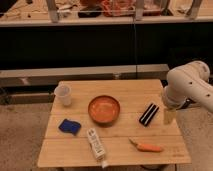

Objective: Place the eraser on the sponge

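On tabletop (122,90): eraser (149,114) lies well apart from sponge (69,126), orange bowl (104,110) betw., so placing not done; gripper (169,116) hangs just beside eraser, open/shut can't tell.

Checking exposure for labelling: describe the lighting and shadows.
Camera view: warm, even light on the pale wooden table; dark background; soft shadow under the round orange bowl; gripper at the table's right edge, beside the black striped eraser block, well lit.
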